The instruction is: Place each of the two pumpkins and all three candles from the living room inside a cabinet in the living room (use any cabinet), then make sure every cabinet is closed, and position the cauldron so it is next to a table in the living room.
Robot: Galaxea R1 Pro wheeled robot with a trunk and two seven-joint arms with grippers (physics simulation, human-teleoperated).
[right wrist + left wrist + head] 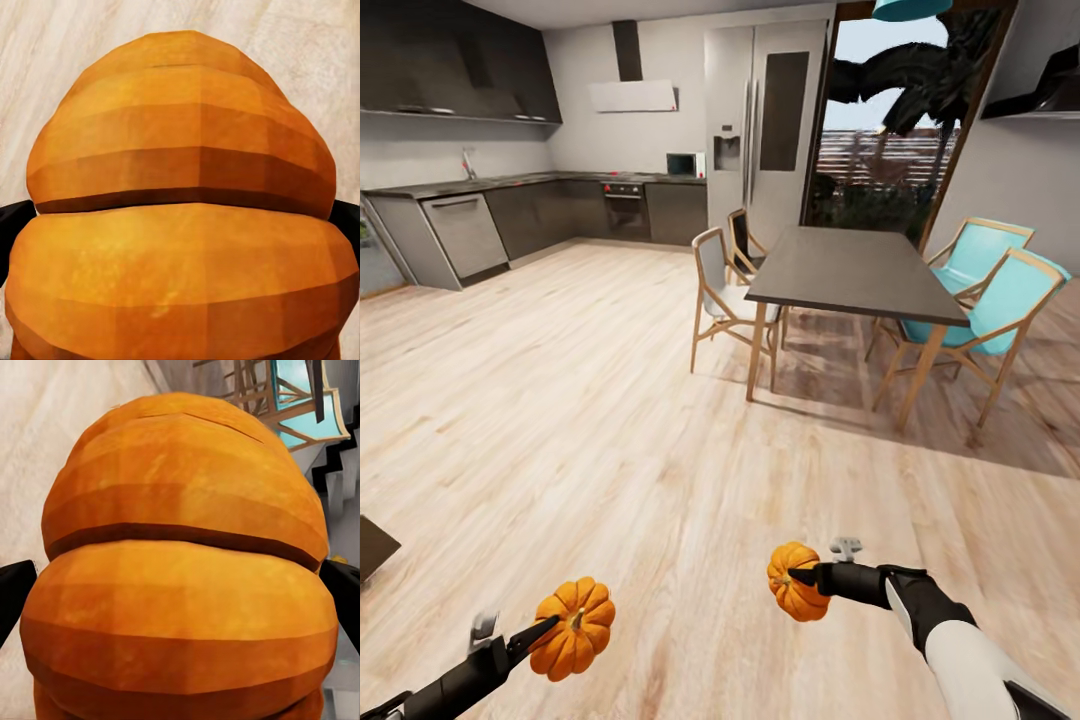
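Item one: my left gripper (545, 628), low at the lower left of the head view, is pinching one pumpkin (572, 627) between its dark fingers (13, 598), which are pressing its ribbed flanks from either side in the left wrist view. Item two: my right gripper (807, 576), lower centre-right, is pinching the other pumpkin (796, 581) the same way, side-on. Both are being carried clear of the wooden floor (610, 420), one per arm, so I judge a single trip is being made of the pair. Item three, surroundings: a dark-topped dining table (850, 270) with chairs is standing at right of centre, grey kitchen cupboards (540, 215) along the upper left. I am facing the kitchen while holding the load, presumably in transit toward storage.
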